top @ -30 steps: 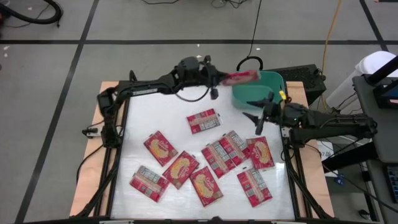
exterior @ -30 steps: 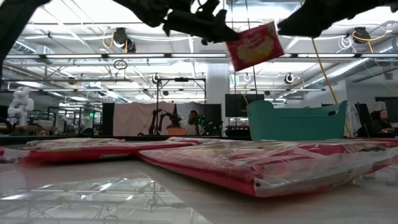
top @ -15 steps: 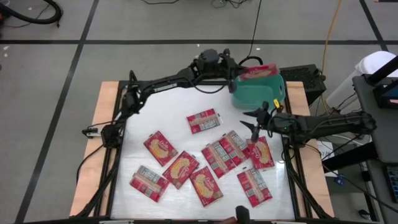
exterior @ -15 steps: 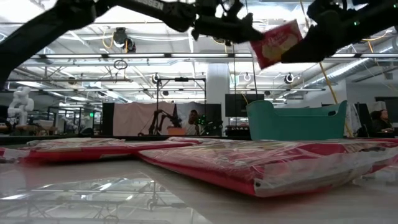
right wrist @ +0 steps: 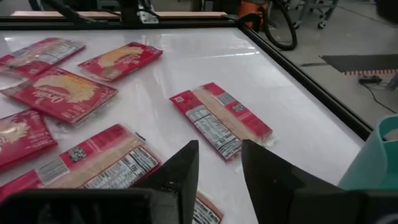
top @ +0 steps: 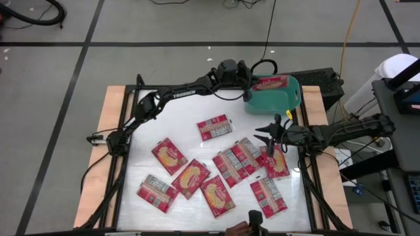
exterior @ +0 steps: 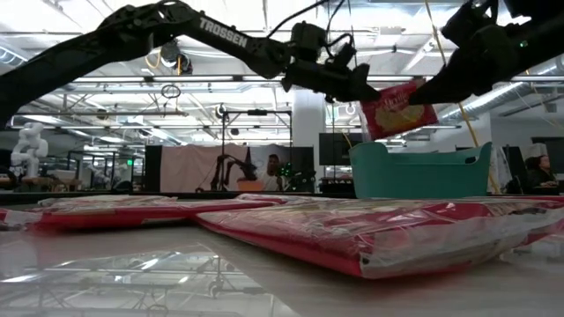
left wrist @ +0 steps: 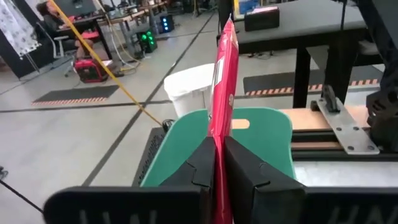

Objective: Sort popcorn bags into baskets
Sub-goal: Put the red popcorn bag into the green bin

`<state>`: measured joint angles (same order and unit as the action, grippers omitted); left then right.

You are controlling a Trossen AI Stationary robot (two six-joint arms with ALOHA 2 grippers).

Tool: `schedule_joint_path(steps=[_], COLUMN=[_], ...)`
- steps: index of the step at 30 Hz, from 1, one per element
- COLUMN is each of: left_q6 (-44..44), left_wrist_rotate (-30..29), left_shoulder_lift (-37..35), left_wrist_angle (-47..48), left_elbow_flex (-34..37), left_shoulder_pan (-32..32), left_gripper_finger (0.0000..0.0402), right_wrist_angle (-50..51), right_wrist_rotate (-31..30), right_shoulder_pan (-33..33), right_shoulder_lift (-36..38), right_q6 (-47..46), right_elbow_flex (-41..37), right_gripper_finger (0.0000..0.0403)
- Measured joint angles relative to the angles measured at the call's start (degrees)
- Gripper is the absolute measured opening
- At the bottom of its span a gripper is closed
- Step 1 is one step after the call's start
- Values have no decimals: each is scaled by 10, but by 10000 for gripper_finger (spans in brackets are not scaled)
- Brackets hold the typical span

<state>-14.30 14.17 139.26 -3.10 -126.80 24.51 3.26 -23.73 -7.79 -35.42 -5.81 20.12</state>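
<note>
My left gripper reaches out to the far right corner, shut on one red popcorn bag. It holds the bag over the teal basket. In the low view that bag hangs above the basket's rim. Several more popcorn bags lie flat on the white table, one near the middle and a cluster at the right. My right gripper hovers open above that cluster with nothing between its fingers. My left gripper pinches the bag's near end between its two fingers. The fingers come nearly level from the table's left. The bag sticks out past them on edge, slightly tilted, lifted clear above the basket.
A black box stands behind the basket at the far right. Bags lie spread over the table's middle and near part, and one lies in front of the right gripper. The far left of the table is bare.
My left gripper has carried the bag toward the table's right edge and down, from short of the basket to over it. My right gripper has sunk and tipped toward the bags at the right, moving toward the near edge, its fingers drawn closer together.
</note>
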Motion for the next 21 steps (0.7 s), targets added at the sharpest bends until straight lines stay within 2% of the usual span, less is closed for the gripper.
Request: schedule_joint_path(steps=[8,14,21], left_q6=[11,14,2], left_wrist_rotate=[3,1,-40], left_shoulder_lift=[4,18,47], left_wrist_angle=[31,17,-19], left_elbow_flex=[0,0,1], left_shoulder_pan=[0,-1,-7], left_gripper_finger=[18,39,38], right_wrist_angle=[0,-1,-5], right_wrist_rotate=[0,0,2], right_shoulder_pan=[-2,-2,-2], right_shoulder_lift=[8,8,11], right_q6=[5,5,5], right_elbow_flex=[0,0,0], right_gripper_finger=[106,106,105])
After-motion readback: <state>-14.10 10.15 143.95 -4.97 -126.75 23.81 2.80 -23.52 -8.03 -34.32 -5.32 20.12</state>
